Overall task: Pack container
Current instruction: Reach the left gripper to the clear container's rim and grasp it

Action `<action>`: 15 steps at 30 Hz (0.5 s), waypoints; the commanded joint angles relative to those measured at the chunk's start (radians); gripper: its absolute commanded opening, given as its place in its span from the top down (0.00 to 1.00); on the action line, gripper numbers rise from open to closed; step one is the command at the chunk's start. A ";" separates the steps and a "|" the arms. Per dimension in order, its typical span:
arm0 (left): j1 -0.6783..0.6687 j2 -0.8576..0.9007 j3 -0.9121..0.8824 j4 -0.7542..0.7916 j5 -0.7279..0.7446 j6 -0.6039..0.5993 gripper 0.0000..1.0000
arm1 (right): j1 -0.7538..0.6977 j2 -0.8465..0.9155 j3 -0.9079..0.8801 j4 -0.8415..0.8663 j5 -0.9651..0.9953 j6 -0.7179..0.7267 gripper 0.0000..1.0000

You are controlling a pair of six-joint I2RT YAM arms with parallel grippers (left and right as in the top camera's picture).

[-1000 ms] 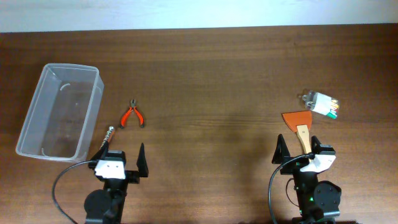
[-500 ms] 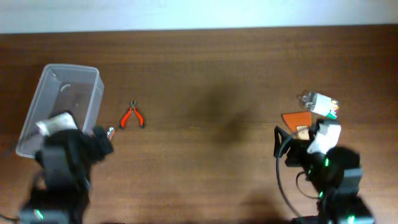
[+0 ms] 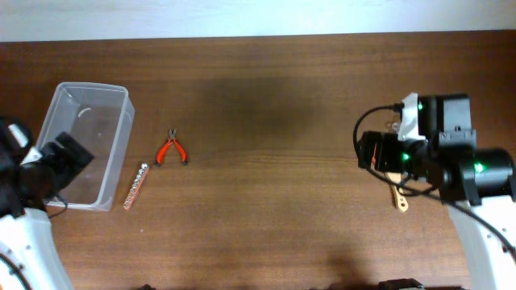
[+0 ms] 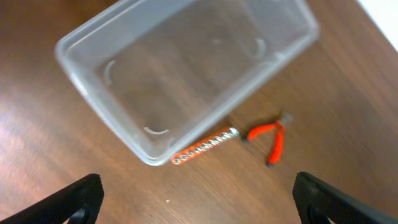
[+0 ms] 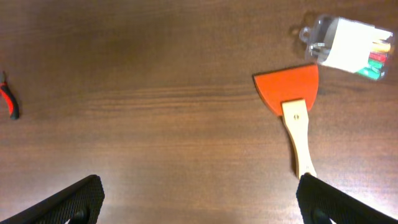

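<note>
The container [image 3: 89,133] stands at the left end of the tabletop [image 3: 266,97], and nothing is seen inside it, so packing is judged to be barely begun. Both pairs of jaws are released: in each wrist view the fingertips are spread to the bottom corners with nothing between them.

The step in hand is judged to be the choice and approach of a first item. For the left side, the studded orange strip [image 4: 204,146] is best taken across its narrow width and from the side away from the container [image 4: 186,68]. It lies just beside the wall there, and a finger could strike the rim. The red pliers [image 4: 268,135] lie clear of everything and would be the easier pick. For the right side, the scraper [image 5: 292,99] is best gripped across its wooden handle rather than its flat orange blade.

In the overhead view the right arm [image 3: 439,157] hides the scraper's blade, and only the handle end [image 3: 399,200] is shown. The right wrist view shows the whole tool and the clear packet of coloured sticks [image 5: 348,46] near it. Whether the strip [image 3: 135,185] touches the tub can be settled from overhead: a clear gap lies between them. From overhead the two groups of items are seen to lie well apart.
</note>
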 commanded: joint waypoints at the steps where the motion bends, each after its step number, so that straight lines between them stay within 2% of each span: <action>1: 0.064 0.069 0.017 -0.002 -0.047 -0.092 0.01 | 0.006 0.040 0.029 -0.003 -0.002 -0.015 0.01; 6: 0.112 0.209 0.016 -0.009 -0.054 -0.188 0.01 | 0.006 0.100 0.029 -0.004 -0.001 -0.015 0.01; 15: 0.114 0.425 0.015 0.005 -0.084 -0.336 0.01 | 0.006 0.137 0.029 -0.004 0.003 -0.015 0.01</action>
